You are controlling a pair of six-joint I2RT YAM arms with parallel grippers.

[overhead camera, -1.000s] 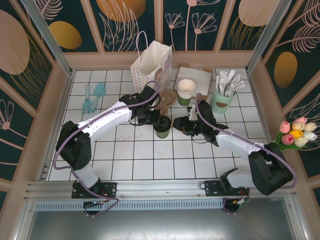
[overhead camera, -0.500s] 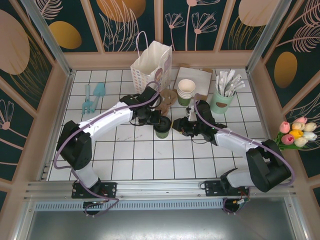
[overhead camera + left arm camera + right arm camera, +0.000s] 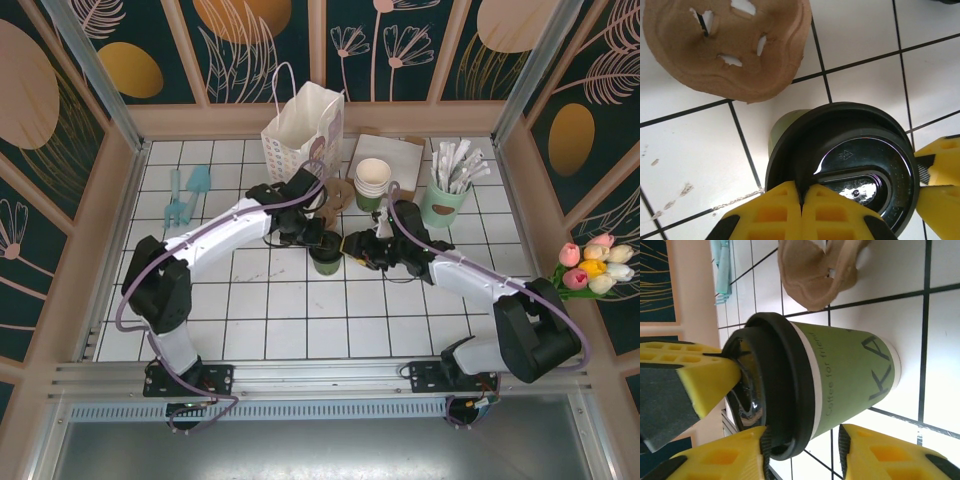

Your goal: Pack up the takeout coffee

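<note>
Green cup [image 3: 850, 375], black lid [image 3: 850, 160], yellow fingers [image 3: 775, 217]

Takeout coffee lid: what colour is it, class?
The lid is glossy black; the left wrist view shows it best.

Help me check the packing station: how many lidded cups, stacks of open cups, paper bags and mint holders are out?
Lidded cup: 1
Stack of open cups: 1
Paper bag: 1
Mint holder: 1
Total: 4

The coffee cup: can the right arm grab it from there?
Probably yes. The right pincer is open with the coffee cup just at its gap, nothing between. The left pincer, shut, sits on the lid, leaving the sides free.
</note>
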